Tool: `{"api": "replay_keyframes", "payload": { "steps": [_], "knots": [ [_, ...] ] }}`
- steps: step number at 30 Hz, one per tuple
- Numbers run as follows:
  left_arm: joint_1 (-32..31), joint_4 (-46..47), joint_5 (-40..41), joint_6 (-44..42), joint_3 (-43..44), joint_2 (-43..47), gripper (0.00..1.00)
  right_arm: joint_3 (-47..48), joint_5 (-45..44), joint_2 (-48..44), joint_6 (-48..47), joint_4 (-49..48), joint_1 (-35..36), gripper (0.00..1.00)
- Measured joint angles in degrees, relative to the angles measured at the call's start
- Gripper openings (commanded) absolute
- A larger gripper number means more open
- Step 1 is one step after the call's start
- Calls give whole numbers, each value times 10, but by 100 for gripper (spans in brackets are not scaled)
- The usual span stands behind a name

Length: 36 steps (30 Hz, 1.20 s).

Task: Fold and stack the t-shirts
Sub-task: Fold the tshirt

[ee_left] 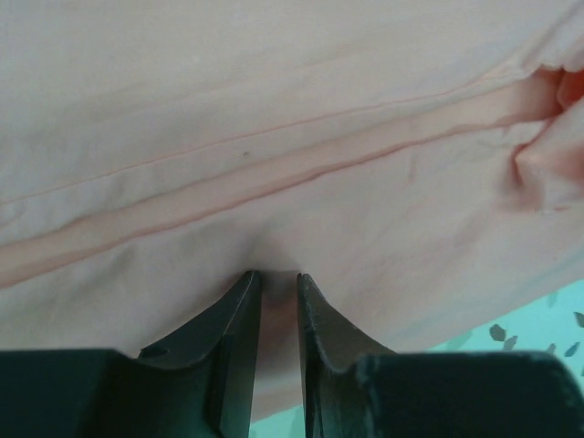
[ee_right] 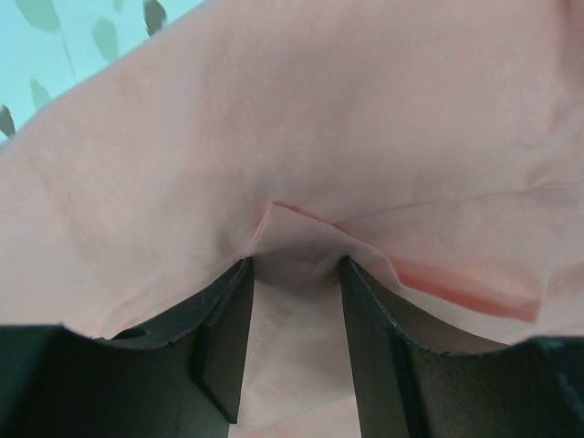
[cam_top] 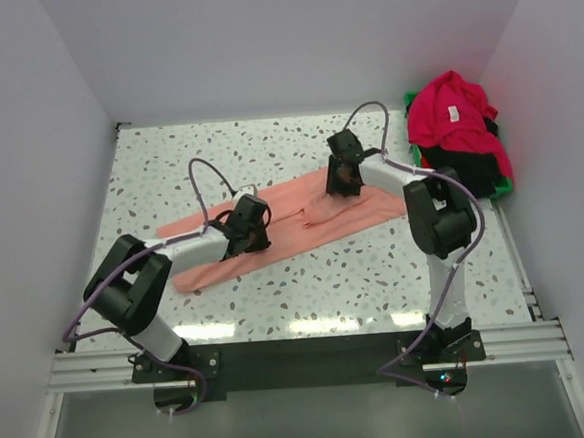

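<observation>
While the salmon-pink t-shirt (cam_top: 303,228) is lying stretched slantwise across the middle of the speckled table (cam_top: 376,273), the left hand (cam_top: 250,227) is resting nearly closed fingers (ee_left: 239,319) on its cloth, and the right hand (cam_top: 343,178) is resting part-open fingers on the cloth near the shirt's far edge. Both arms are reaching over the shirt and hiding parts of it. Well apart, at the table's right rear corner, the crimson red t-shirt (cam_top: 441,128) (its white label (cam_top: 454,113) is facing up) is draping over the black t-shirt (cam_top: 464,167) and covering most of the green bin (cam_top: 411,100).
</observation>
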<state>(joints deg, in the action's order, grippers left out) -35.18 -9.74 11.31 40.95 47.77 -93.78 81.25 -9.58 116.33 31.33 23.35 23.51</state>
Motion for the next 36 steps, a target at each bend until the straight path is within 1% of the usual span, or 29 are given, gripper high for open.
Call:
{"api": "replay_keyframes", "payload": {
  "steps": [4, 6, 8, 9, 10, 11, 13, 14, 16, 18, 21, 25, 27, 30, 33, 36],
  "knots": [
    [-22, 51, -11, 65, -32, 12, 28, 132, -7, 87, -40, 20, 0, 47],
    [-40, 93, -30, 113, -50, 13, 31, 215, -8, 140, -62, 34, 0, 48],
    [-61, 136, -55, 162, -56, 2, 32, 295, 1, 188, -88, 45, 0, 54],
    [-72, 157, -71, 184, -53, -12, 36, 332, 5, 211, -104, 48, 0, 56],
    [-80, 176, -88, 201, -41, -31, 38, 367, 10, 232, -119, 52, 0, 58],
    [-87, 189, -104, 215, -23, -52, 40, 404, 18, 253, -135, 60, 1, 64],
    [-93, 204, -133, 229, 19, -94, 47, 462, 33, 289, -163, 60, 2, 69],
    [-95, 212, -148, 233, 44, -115, 49, 482, 38, 300, -174, 63, 3, 73],
    [-95, 217, -172, 233, 80, -141, 53, 514, 50, 320, -194, 61, 5, 79],
    [-92, 213, -187, 224, 97, -145, 55, 521, 57, 324, -208, 60, 6, 86],
    [-79, 210, -200, 200, 105, -133, 55, 521, 62, 324, -221, 57, 6, 93],
    [-52, 177, -204, 153, 105, -84, 53, 519, 63, 313, -224, 58, 6, 95],
    [-44, 150, -192, 127, 105, -47, 49, 505, 62, 290, -220, 61, 6, 95],
    [-43, 104, -170, 89, 102, 14, 44, 453, 58, 224, -203, 63, 6, 95],
    [-47, 82, -156, 62, 69, 70, 39, 369, 50, 132, -176, 57, 6, 92],
    [-56, 47, -142, 41, 27, 99, 37, 270, 46, 40, -143, 46, 6, 88]
  ]
}}
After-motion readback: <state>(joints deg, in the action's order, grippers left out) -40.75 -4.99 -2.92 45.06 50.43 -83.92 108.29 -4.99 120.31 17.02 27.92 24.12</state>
